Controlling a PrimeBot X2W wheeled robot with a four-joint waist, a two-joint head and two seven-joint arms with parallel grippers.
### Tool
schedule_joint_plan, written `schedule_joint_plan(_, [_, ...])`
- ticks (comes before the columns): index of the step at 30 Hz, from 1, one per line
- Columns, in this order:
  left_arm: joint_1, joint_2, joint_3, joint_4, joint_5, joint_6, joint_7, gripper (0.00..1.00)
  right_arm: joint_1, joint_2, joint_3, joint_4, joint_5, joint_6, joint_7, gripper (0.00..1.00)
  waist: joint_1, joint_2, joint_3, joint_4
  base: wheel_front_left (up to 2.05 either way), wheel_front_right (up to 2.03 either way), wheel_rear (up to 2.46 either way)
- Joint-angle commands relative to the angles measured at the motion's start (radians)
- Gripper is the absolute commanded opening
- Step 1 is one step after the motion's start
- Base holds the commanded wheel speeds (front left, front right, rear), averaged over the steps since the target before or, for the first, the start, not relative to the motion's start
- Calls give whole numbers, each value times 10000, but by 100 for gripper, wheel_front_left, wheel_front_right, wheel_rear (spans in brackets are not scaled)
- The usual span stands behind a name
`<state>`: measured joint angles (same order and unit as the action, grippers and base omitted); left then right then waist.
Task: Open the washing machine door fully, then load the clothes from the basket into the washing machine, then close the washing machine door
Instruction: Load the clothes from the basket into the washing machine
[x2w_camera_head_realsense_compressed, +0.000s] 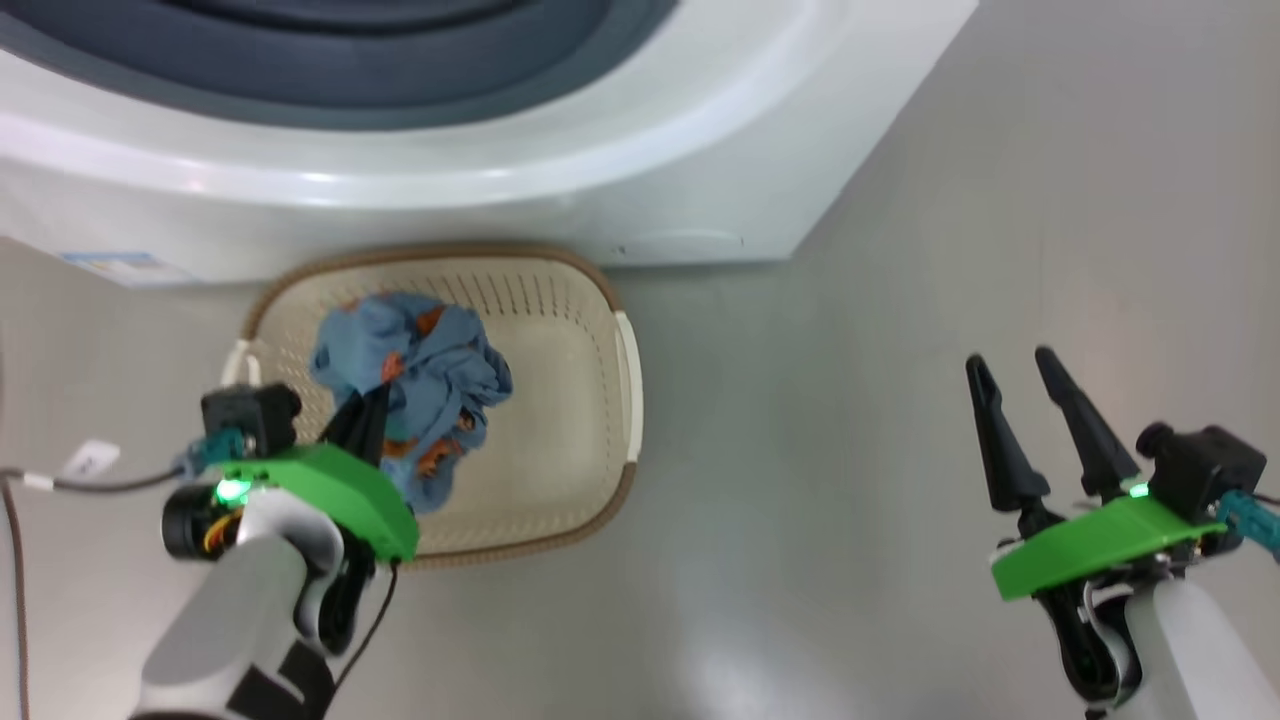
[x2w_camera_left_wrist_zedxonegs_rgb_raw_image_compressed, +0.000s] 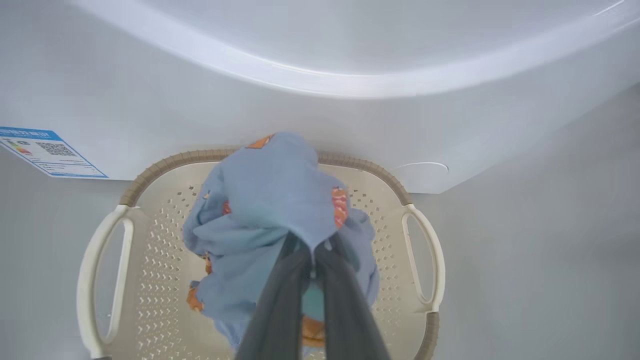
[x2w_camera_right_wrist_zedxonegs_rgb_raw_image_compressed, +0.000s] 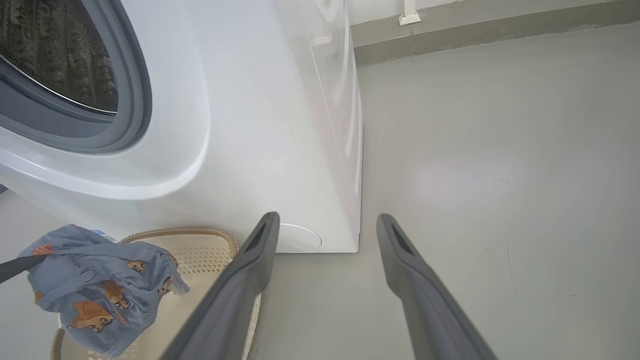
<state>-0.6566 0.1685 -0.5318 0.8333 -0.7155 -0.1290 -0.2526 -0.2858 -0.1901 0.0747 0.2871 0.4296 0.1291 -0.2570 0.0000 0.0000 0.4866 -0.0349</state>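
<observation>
The left hand (x2w_camera_head_realsense_compressed: 365, 418) (fingertips buried in fabric) pinches the bunched blue clothes (x2w_camera_head_realsense_compressed: 425, 385) above the cream basket (x2w_camera_head_realsense_compressed: 575, 420), near the washing machine (x2w_camera_head_realsense_compressed: 520, 190), cut off at top. Right hand (x2w_camera_head_realsense_compressed: 1010, 360): 2 fingers spread, empty.

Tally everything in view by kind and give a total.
washing machine: 1
basket: 1
clothes bundle: 1, garment count unclear
grippers: 2, left gripper and right gripper
blue label: 1
Total: 6
</observation>
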Motion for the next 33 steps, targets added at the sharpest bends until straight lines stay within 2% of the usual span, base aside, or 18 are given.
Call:
schedule_joint_plan(1, [346, 236, 544, -370, 267, -17, -90, 0, 401, -92, 143, -144, -12, 16, -48, 100, 0, 0, -1095, 373, 0, 0, 0])
schedule_joint_plan(10, [2088, 90, 2161, -2070, 1803, -17, -91, 0, 1333, -144, 30, -240, 19, 16, -48, 100, 0, 0, -2547, 427, 0, 0, 0])
schedule_joint_plan(20, [3788, -50, 3344, -3826, 2960, -17, -91, 0, 2280, -146, -188, -434, -6, 16, -48, 100, 0, 0, -3743, 332, 0, 0, 0])
schedule_joint_plan(33, [5859, -242, 4276, -5696, 3925, -17, -91, 0, 3314, -257, -488, -730, -35, 16, -48, 100, 0, 0, -4644, 487, 0, 0, 0])
